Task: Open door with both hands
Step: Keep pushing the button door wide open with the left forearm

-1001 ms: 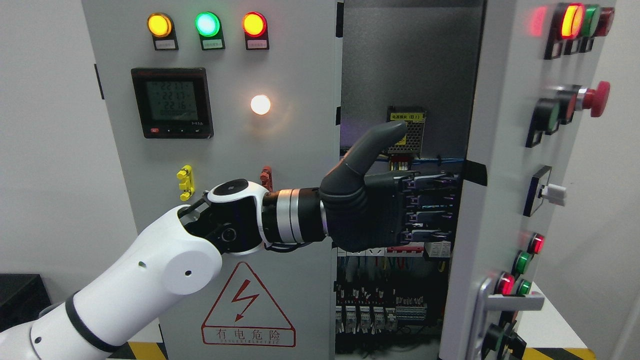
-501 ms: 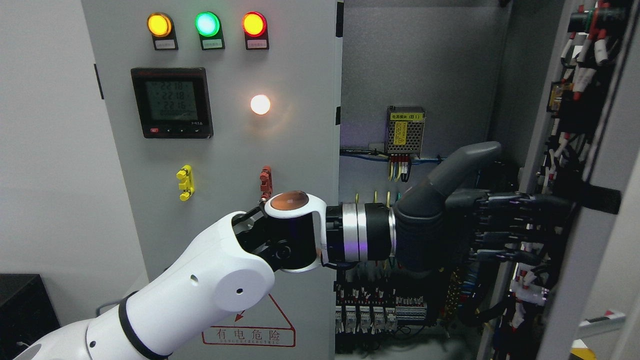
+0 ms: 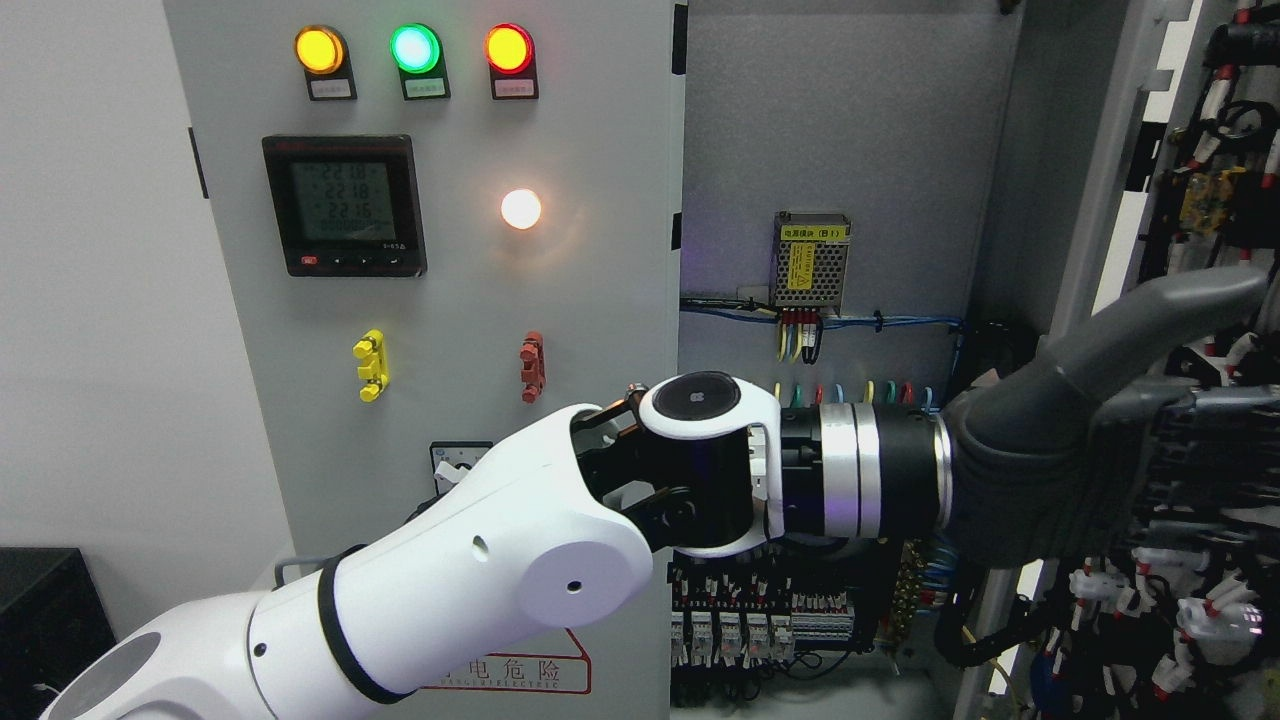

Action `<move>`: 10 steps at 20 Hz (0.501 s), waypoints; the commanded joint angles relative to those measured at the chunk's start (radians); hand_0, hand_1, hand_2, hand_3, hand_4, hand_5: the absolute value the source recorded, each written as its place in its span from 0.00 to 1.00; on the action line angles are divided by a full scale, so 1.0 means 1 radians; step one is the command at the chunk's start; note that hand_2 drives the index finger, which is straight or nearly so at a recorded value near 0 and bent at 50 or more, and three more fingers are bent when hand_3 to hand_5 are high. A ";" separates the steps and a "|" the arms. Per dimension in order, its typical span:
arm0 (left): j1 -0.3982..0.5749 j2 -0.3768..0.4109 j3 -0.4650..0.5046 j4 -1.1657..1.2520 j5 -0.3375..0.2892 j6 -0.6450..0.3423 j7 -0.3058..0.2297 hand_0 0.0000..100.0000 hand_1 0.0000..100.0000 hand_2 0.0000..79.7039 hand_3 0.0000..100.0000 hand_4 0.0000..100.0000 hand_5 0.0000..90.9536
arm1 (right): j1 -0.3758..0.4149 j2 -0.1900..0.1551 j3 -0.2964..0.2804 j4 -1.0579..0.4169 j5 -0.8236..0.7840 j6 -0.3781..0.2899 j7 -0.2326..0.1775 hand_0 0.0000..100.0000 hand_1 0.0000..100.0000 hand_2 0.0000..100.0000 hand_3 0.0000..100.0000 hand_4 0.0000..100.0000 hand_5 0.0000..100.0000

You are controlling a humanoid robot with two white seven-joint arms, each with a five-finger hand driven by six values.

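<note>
Grey metal door point(image 3: 1215, 130) stands swung wide at the right, its wired inner side facing the view. The left hand point(image 3: 1090, 440) presses flat against it, fingers point(image 3: 1200, 410) stretched out and thumb raised, grasping nothing. Cabinet interior point(image 3: 830, 150) is exposed between the door and the left panel point(image 3: 450, 300).

A single head view looks straight ahead and close at an electrical cabinet point(image 3: 450, 300), its panel filling the left half and the open interior point(image 3: 830, 200) the right. The left arm point(image 3: 450, 590) enters from the lower left corner.
</note>
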 commanded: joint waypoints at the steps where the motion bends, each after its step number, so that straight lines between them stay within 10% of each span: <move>1: -0.068 -0.089 -0.215 0.101 0.064 -0.056 0.004 0.00 0.00 0.00 0.00 0.00 0.00 | 0.000 0.000 0.000 0.000 -0.003 0.000 0.004 0.00 0.00 0.00 0.00 0.00 0.00; 10: -0.116 -0.254 -0.411 0.289 0.133 -0.214 0.042 0.00 0.00 0.00 0.00 0.00 0.00 | 0.000 0.000 0.000 0.000 -0.003 0.000 0.004 0.00 0.00 0.00 0.00 0.00 0.00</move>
